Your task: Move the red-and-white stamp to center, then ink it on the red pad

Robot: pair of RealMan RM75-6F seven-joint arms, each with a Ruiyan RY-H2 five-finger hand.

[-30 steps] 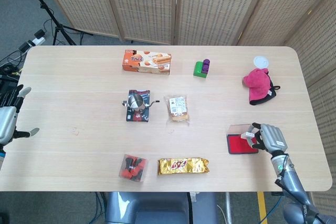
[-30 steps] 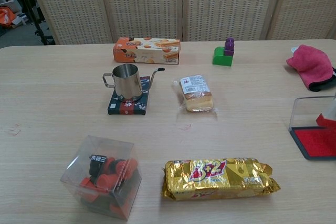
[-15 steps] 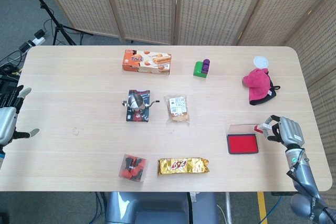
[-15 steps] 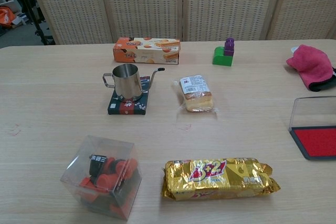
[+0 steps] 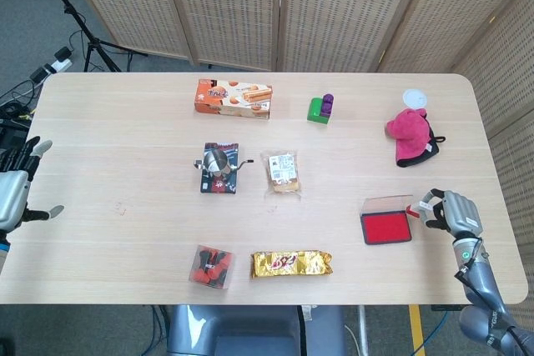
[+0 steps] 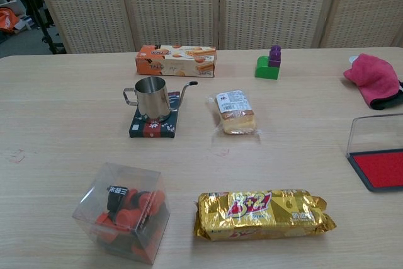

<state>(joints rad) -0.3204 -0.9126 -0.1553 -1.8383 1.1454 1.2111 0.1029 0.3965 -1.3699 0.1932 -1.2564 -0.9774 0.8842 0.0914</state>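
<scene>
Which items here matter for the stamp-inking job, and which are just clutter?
Job:
- red-and-white stamp, held by the right hand beside the pad
- red ink pad, lid open

Clutter:
- biscuit box
- green-and-purple blocks
- pink cloth
- steel kettle on its coaster
- wrapped cake
- gold snack pack
- clear box
- white disc

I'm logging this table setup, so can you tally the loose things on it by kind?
Food packs: 3 (biscuit box, cake pack, gold wafer pack)
Stamping: 2 (ink pad, stamp in the right hand)
Kettle on coaster: 2
Toy blocks: 1
Clear box: 1
Pink cloth: 1
White disc: 1
Total: 11
</scene>
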